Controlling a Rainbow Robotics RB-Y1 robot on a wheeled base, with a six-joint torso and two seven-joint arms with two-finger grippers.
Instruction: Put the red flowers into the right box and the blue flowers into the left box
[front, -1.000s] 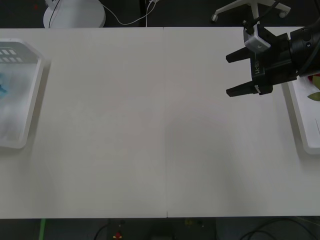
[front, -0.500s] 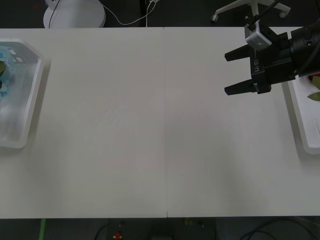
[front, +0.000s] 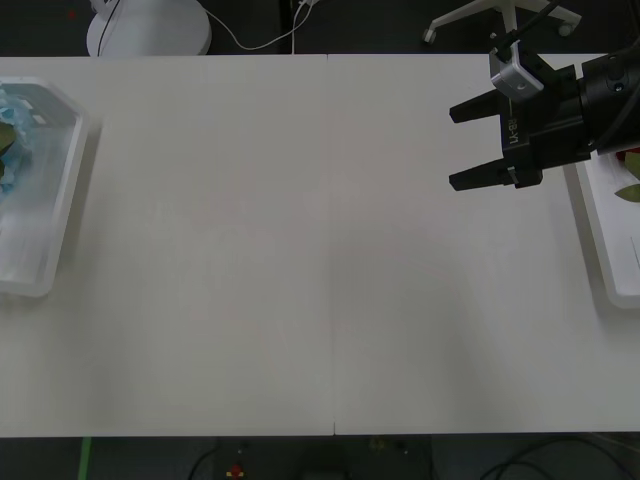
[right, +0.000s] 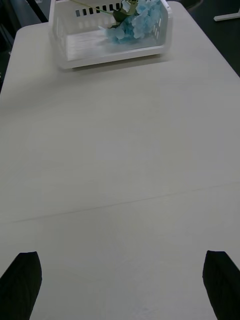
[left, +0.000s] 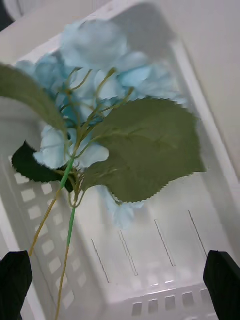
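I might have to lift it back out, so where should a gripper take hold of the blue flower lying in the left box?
Probably the thin green stem of the blue flower, below the big leaf. It lies bare there, slim enough for two fingers, while the bloom is soft and the leaf broad. Come from above, since the left box has walls all round. The left gripper hangs open over it.

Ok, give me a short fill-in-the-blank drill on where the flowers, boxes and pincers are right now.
1. The blue flowers lie inside the ____ box.
2. The right pincer hangs above the table beside the right box, its jaws ____.
3. The large serrated leaf on the blue flowers is ____ in colour.
4. The left pincer, jaws open, hovers over the ____ box.

Missing words: left; open; green; left
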